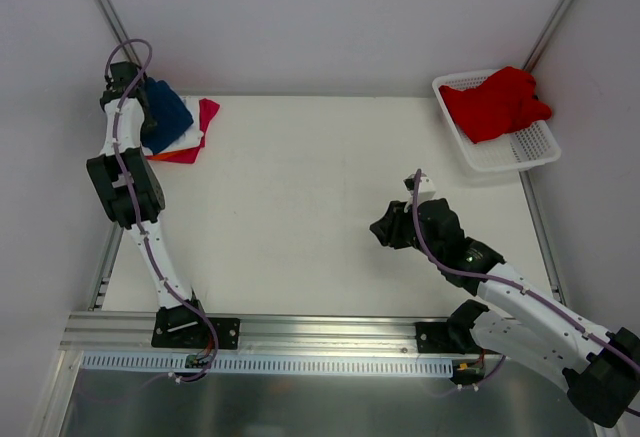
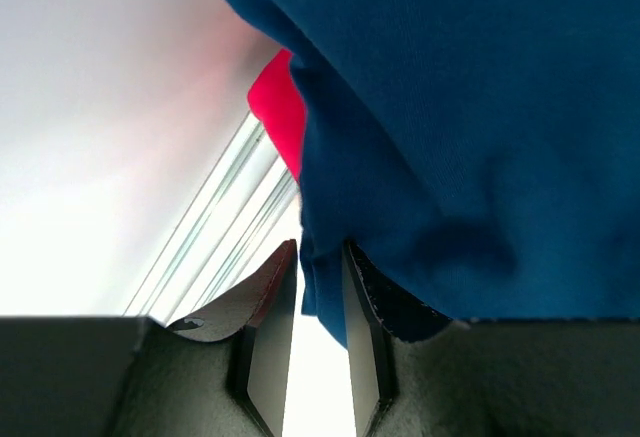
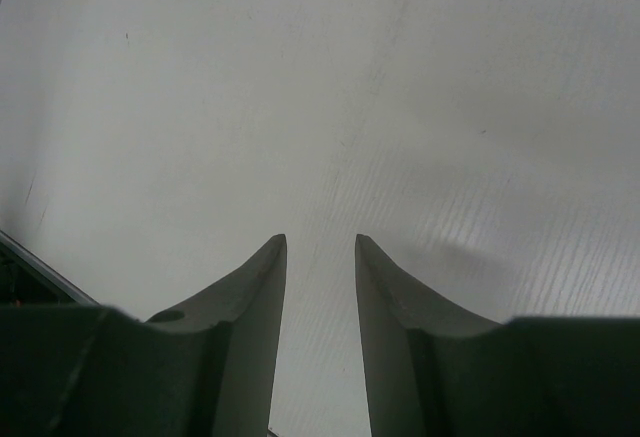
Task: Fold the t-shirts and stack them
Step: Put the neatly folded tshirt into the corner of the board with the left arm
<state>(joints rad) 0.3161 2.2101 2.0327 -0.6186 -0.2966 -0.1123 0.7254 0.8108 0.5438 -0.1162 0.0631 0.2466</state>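
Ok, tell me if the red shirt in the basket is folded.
Not folded: the red t-shirt lies as a rumpled heap in the white basket.

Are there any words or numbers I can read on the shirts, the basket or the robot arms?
No words, numbers or signs can be read anywhere.
The blue shirt: plain, no print in sight.
The red shirt: plain.
The basket: no label.
The left arm and right arm: no readable marks.
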